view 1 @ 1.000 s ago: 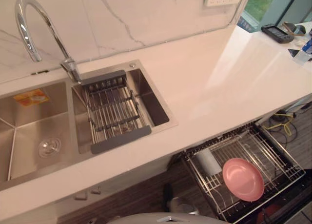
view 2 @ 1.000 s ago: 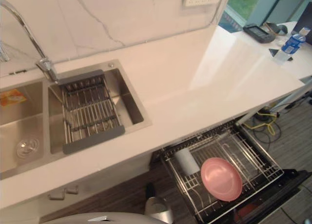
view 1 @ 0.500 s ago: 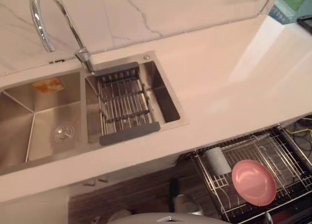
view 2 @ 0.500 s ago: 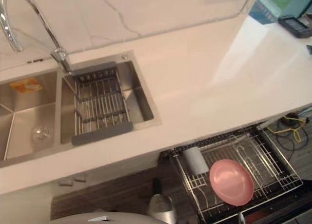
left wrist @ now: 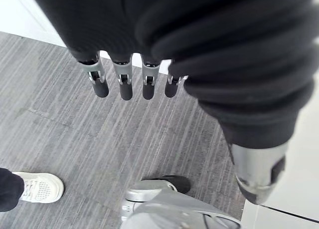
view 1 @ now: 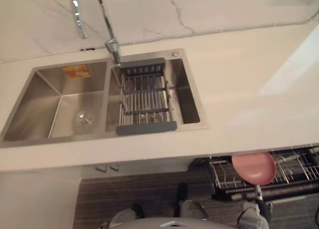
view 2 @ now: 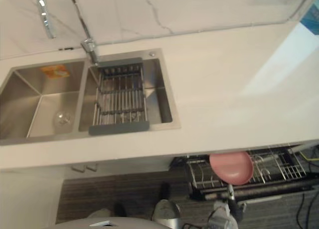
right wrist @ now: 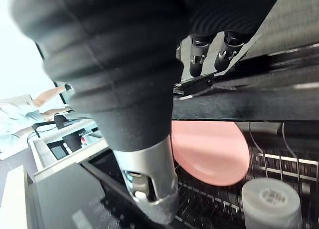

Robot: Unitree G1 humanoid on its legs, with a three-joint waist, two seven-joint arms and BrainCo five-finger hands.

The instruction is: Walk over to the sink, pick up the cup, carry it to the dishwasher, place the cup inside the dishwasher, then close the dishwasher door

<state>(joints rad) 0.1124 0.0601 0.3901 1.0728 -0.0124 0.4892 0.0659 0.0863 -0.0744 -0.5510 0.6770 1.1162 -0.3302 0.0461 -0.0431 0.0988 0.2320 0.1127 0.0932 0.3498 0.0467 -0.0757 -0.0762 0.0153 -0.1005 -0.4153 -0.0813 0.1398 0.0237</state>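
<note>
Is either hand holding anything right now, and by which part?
Left hand hangs open, empty. Right hand is at the black dishwasher door's edge; whether it grips cannot be told. The pale grey cup sits in the wire rack, unheld.

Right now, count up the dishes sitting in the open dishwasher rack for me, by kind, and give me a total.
Round pink plate: 1
Pale grey cylindrical cup: 1
Total: 2
</note>
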